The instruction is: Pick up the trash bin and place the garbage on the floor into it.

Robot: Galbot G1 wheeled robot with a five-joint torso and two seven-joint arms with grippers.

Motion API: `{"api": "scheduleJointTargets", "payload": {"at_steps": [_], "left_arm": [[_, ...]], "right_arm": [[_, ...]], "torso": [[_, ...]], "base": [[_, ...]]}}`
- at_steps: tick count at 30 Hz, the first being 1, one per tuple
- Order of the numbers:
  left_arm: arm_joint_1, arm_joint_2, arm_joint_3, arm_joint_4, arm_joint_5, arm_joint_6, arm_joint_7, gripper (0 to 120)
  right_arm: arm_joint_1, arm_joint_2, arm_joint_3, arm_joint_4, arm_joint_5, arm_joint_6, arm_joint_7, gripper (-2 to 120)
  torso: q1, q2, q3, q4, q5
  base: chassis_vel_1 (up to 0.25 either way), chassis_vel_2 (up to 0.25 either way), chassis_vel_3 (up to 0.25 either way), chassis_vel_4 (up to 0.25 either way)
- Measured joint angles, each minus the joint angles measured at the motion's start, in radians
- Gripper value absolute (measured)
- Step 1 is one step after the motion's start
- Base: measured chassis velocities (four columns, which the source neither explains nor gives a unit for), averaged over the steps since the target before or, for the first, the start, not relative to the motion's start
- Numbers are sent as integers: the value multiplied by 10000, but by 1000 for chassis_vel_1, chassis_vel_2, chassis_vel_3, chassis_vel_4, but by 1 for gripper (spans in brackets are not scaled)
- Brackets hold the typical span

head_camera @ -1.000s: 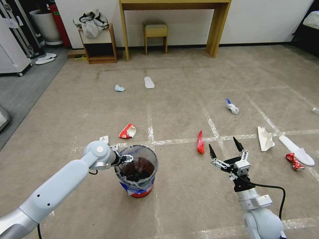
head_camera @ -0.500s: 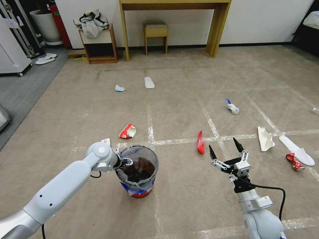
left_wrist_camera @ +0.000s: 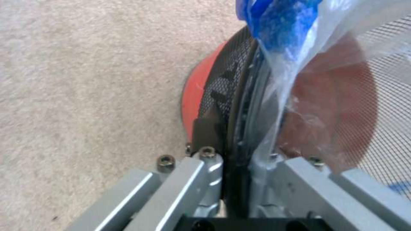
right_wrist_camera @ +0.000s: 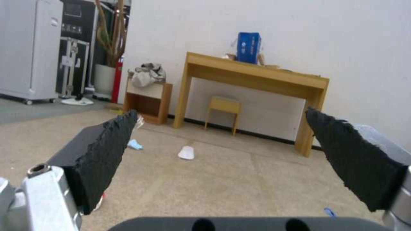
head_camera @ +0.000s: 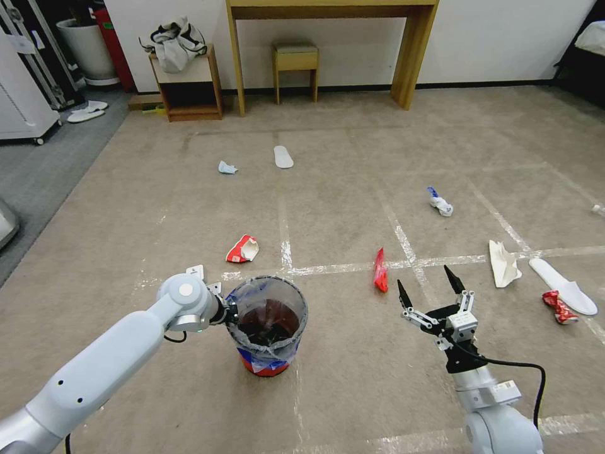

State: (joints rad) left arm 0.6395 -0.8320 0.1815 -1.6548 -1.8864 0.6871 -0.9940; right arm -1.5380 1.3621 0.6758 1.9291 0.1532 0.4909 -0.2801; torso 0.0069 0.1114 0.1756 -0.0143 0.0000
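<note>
Red round plastic trash bin (head_camera: 267, 325), bag-lined, stands on the beige carpet floor (head_camera: 353, 189); my left claw (head_camera: 228, 311) pinches its rim. My right claw (head_camera: 428, 291) hovers spread. Litter, including a red wrapper (head_camera: 380, 270), remains uncollected.

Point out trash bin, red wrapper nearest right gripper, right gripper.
trash bin (head_camera: 268, 359), head view, red lower outer wall.
red wrapper (head_camera: 380, 270), head view, middle of wrapper.
right gripper (head_camera: 428, 288), head view, midway between open fingertips.
</note>
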Motion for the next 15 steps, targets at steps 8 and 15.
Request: {"api": "scheduleJointTargets", "payload": {"at_steps": [8,15], "left_arm": [[253,154,-154,-365,20,-25,-56,1],[621,177,-452,-562,333,-120,-24,1]], "right_arm": [[-141,-52,66,238,39,-14,37,100],[-220,-50,74,260,81,-14,56,100]], "torso": [[0,0,0,1,0],[0,1,0,0,0]], "base": [[0,0,0,0],[0,0,0,0]]}}
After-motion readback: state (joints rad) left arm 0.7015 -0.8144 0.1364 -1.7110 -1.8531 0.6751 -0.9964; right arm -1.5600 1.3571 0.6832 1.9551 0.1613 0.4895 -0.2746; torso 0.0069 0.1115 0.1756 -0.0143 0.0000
